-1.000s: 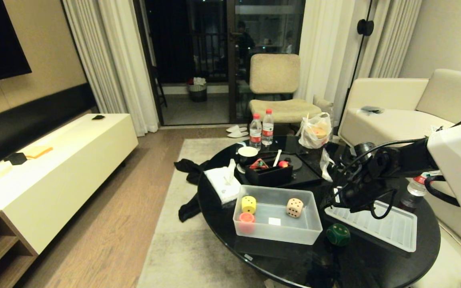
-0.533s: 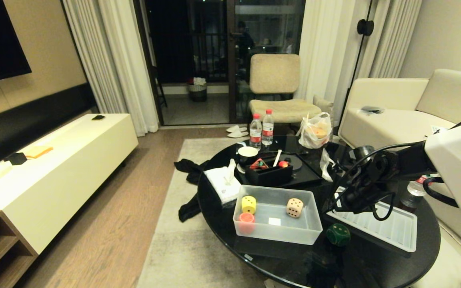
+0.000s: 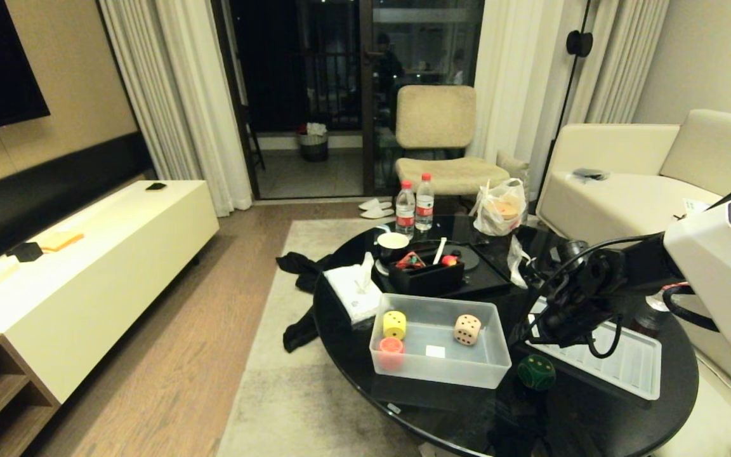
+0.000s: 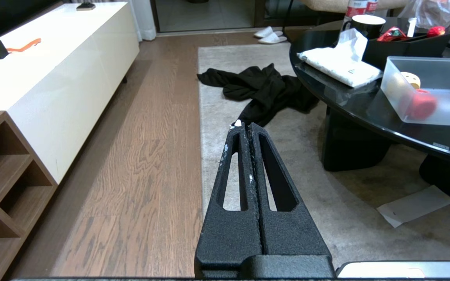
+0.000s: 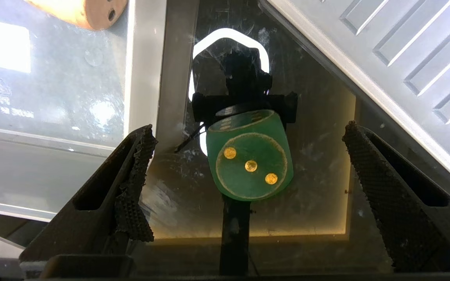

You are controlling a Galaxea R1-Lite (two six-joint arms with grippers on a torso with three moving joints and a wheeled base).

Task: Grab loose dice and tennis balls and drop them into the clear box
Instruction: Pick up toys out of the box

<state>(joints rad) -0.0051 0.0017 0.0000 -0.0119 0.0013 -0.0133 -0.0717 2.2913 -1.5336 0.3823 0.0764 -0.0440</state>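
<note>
Above the black table (image 3: 441,419) we hold our right gripper (image 5: 248,171) spread wide and empty, the green die (image 5: 249,166) lying loose between clear box (image 3: 460,371) and lid (image 3: 625,365). Descending off-centre, we risk nudging the die across the glossy top or catching a finger on either rim.

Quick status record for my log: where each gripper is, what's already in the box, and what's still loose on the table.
right gripper: open, above the green die, which sits between its fingers, untouched
left gripper: shut, empty, parked off the table above the floor
clear box: holds the yellow die, the red-orange die and the beige die
loose: green die, on the black table between the box and its lid
tennis balls: none seen
</note>
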